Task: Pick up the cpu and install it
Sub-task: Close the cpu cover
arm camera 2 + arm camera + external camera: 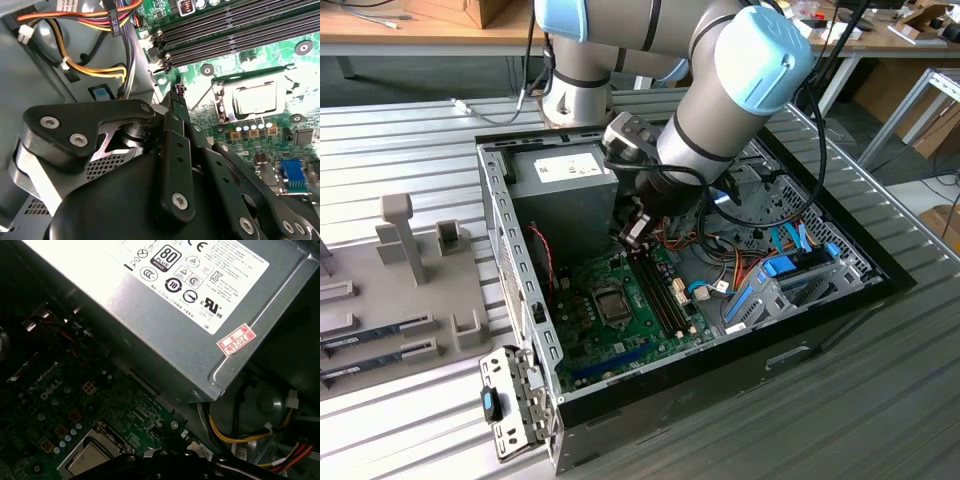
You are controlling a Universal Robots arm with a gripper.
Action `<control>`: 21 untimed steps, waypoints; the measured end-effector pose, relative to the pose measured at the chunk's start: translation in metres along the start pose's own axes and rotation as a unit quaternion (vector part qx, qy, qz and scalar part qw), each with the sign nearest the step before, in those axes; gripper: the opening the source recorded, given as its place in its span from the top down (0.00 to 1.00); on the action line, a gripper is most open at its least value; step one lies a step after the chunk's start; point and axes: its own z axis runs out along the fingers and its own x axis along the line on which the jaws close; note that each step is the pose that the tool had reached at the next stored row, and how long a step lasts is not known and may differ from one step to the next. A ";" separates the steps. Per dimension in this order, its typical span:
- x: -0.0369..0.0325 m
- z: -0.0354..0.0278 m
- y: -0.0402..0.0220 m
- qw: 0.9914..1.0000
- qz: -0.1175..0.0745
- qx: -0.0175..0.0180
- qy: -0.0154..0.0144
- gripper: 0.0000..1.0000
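Scene: an open computer case (pixel 510 250) lies on a ribbed metal table (pixel 880 400), with the green motherboard (pixel 630 330) at its floor and the grey power supply (pixel 560 190) at the far end.
Cpu: the cpu (pixel 256 97) already sits flat inside the metal-framed socket (pixel 220 95), its pale metal top showing in both wrist views; in the exterior view it is the dark square near the middle of the board.
Gripper: the gripper (pixel 177 90) hangs above the board, between the power supply and the memory slots (pixel 235 30), apart from the socket.
Jaws: closed to a thin black tip, nothing between them.
Stage, as I judge it: the chip looks seated.
Doing it well: stay clear of the loose coloured cables (pixel 95 70) just beside the fingers; don't touch the chip's top.
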 end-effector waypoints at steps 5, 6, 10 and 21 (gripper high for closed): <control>0.0003 0.0001 0.0004 0.998 -0.056 0.001 0.015 0.89; 0.0002 0.0001 0.0004 0.998 -0.065 0.001 0.017 0.89; 0.0003 0.0001 0.0004 0.995 -0.095 0.000 0.024 0.89; 0.0046 -0.0012 -0.0042 0.989 -0.143 -0.001 0.036 0.89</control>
